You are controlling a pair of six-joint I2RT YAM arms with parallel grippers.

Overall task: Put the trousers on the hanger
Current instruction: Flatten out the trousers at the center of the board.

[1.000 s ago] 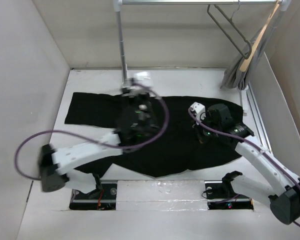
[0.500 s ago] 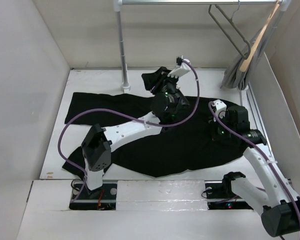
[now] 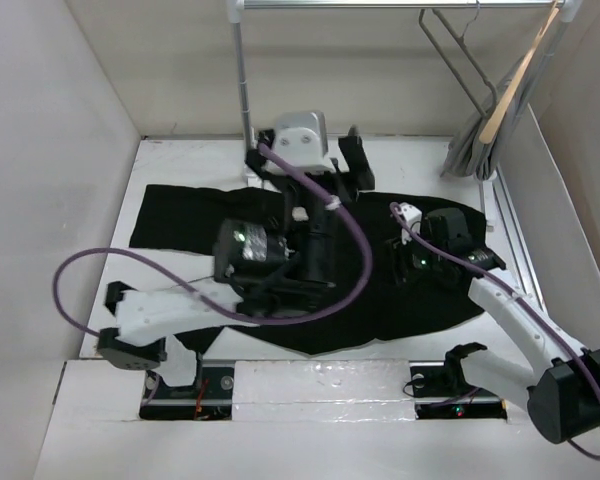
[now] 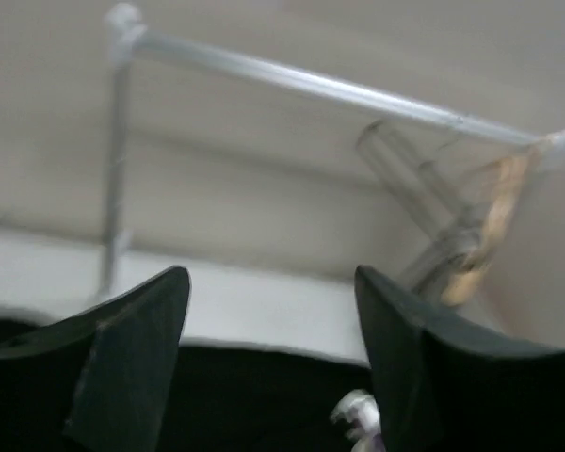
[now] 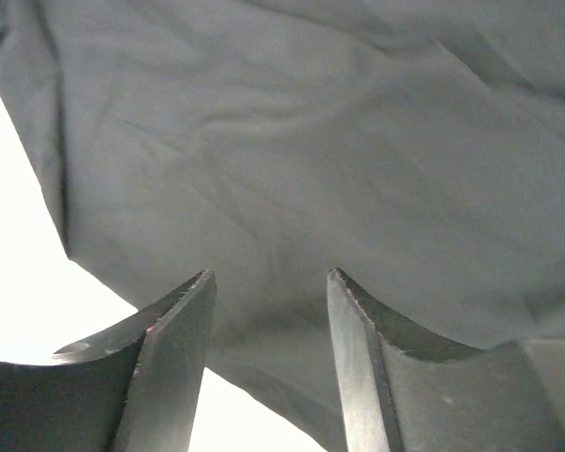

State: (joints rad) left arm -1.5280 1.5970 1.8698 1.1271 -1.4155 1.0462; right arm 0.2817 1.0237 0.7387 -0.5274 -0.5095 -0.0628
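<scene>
Black cloth, the trousers, lies spread flat across the middle of the table, one leg reaching toward the left edge and the waist end toward the right edge. No part of it is lifted.

Both arms have changed in the last second. The left gripper, which was already high over the table, has swung up and now points at the back wall. Its jaws stand wide with nothing between them, and its camera looks at the rail. The right gripper was pinched shut a second ago. Now its jaws are moderately parted just above the fabric near the right edge, holding nothing. I judge that any grip on the cloth has been let go, so the draping has yet to begin.

The hanger, bare grey wire, hangs from the rail above the far right corner, well apart from the trousers. Just beside it is a wooden hanger carrying a grey garment.

No bin, box or tray is in view; the rail is the only thing holding anything, and it holds those two hangers.
</scene>
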